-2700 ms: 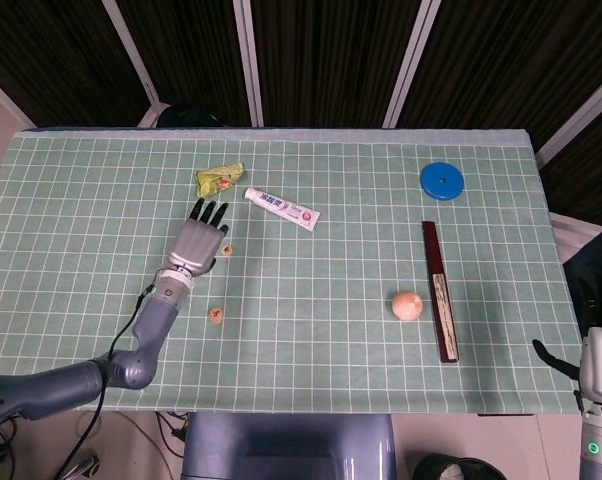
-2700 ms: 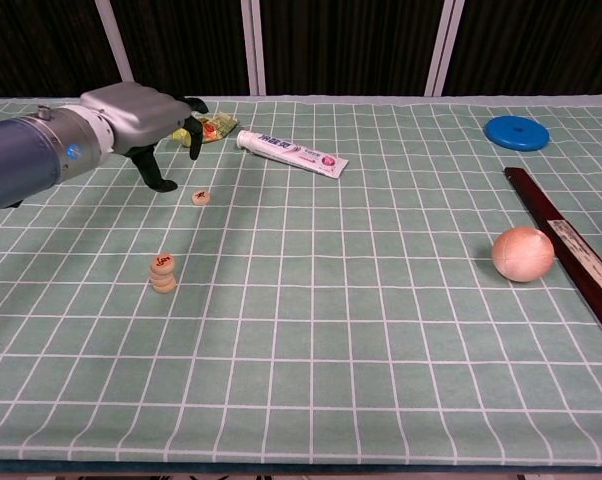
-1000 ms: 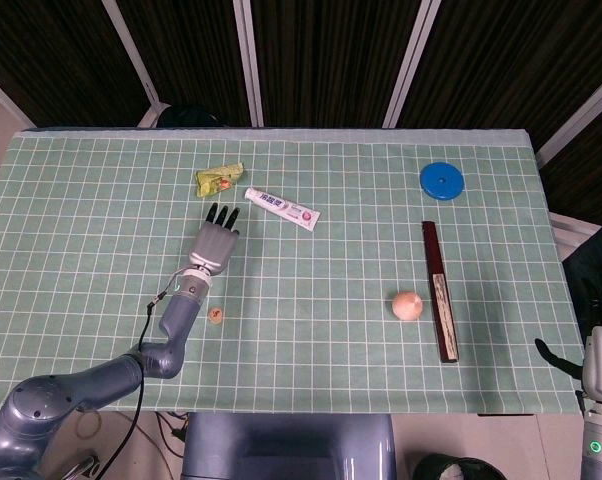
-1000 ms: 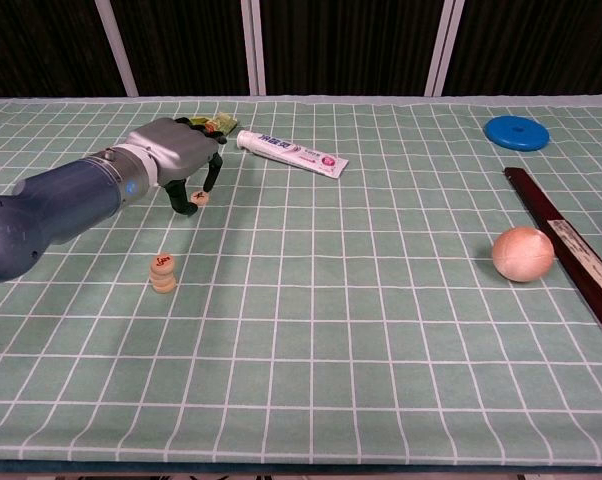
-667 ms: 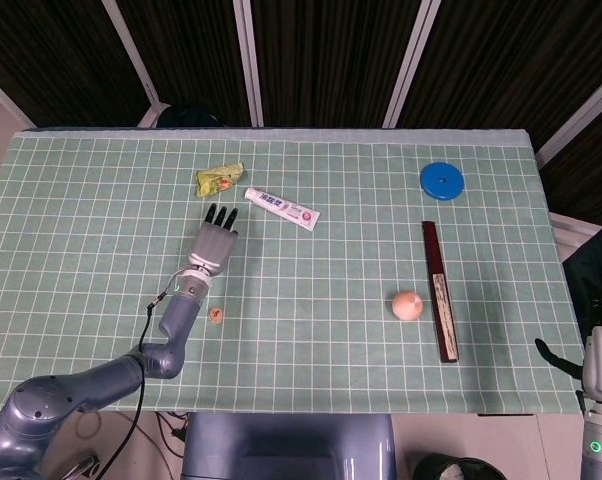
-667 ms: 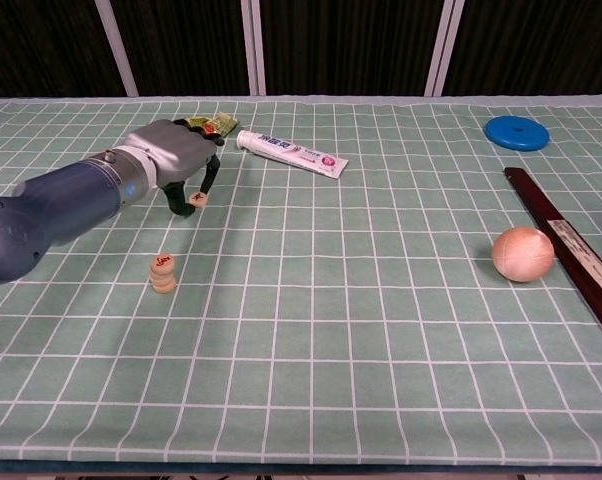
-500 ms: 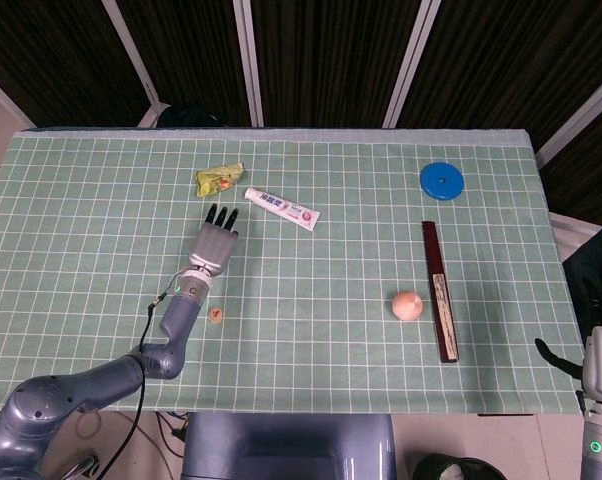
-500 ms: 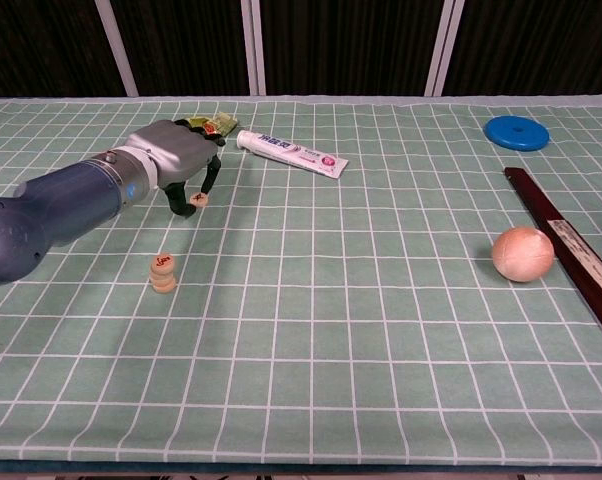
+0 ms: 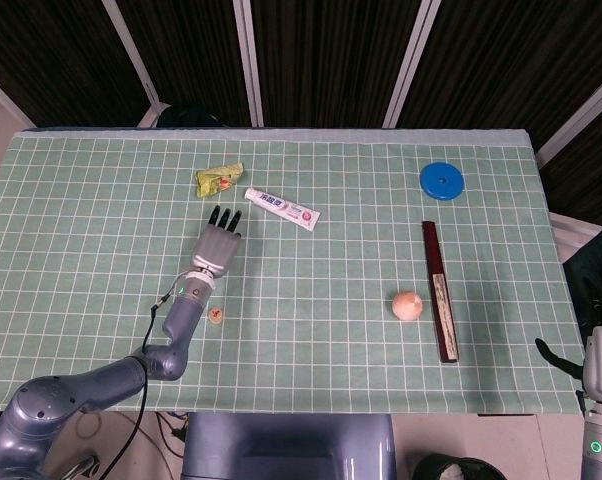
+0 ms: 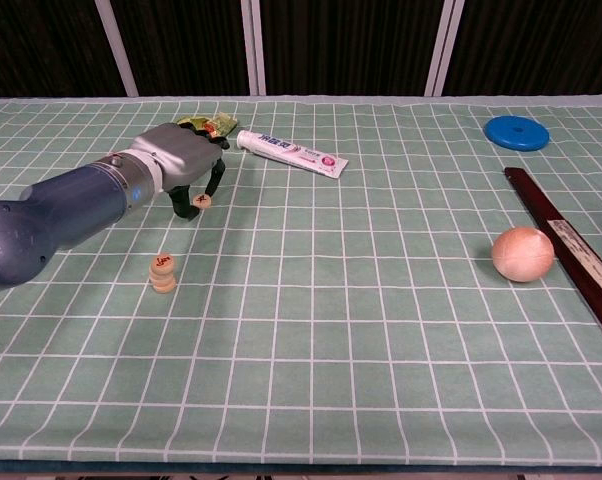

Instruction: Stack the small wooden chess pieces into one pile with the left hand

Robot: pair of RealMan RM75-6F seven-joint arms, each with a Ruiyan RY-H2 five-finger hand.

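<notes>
Chest view: left robot hand (image 10: 181,152) arched over a loose chess piece (image 10: 201,200) on the green tabletop (image 10: 381,330), fingertips either side of it, grasp impossible to confirm. Small stack of pieces (image 10: 163,273) nearer the robot, well apart from the hand. Best pinched by the rim, lifted level, lowered squarely onto the stack without nudging it.

Both views are evenly and brightly lit from overhead, with the green mat (image 9: 311,330) rendered clearly edge to edge. Shadows are soft and short: a faint one lies under the left arm (image 10: 71,215) in the chest view. The dark slatted backdrop along the top stays dim. Focus is sharp, with no glare and only slight wide-angle bending at the borders.
</notes>
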